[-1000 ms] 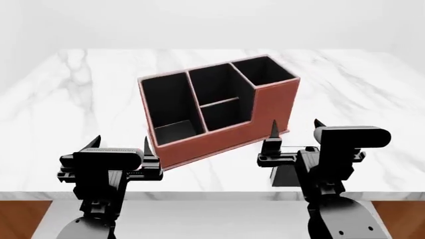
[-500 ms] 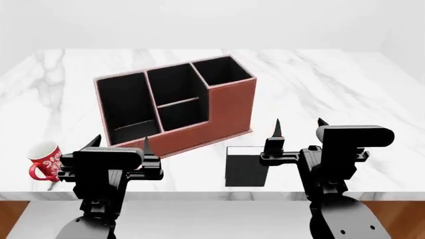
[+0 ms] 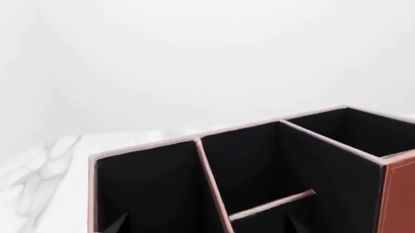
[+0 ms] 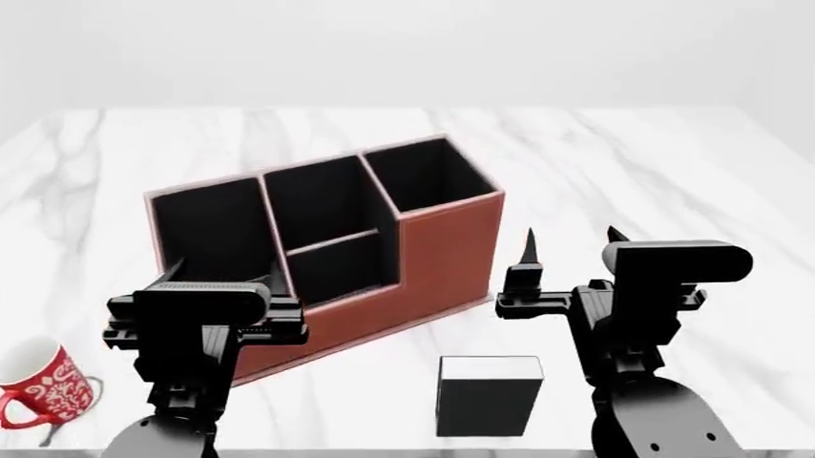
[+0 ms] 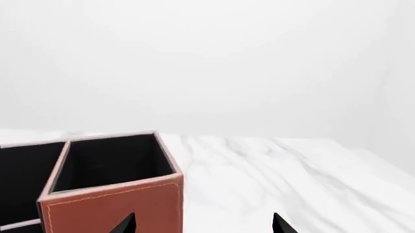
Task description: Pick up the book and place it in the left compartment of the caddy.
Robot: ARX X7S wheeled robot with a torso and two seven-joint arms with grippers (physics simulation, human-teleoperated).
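The caddy [image 4: 440, 253] stands mid-table, reddish-brown with black lining. Its left compartment [image 4: 210, 229] is the long slot at its left end and is empty. The book [image 4: 490, 393], black with white page edges on top, stands upright on the table in front of the caddy's right end, below and left of my right gripper [image 4: 571, 239]. That gripper is open and empty, raised to the right of the caddy. My left gripper [image 4: 223, 275] is open and empty, in front of the left compartment. The left wrist view shows the caddy [image 3: 397, 194] and the long slot [image 3: 146, 189]. The right wrist view shows the caddy's tall corner [image 5: 116, 208].
A red patterned mug [image 4: 38, 386] stands at the table's front left corner. The white marble table [image 4: 662, 172] stretches far behind and to the right of the caddy.
The head view has shifted: caddy and book moved left, then down in the picture. The book now shows whole and the mug has come into view. Both grippers stay open.
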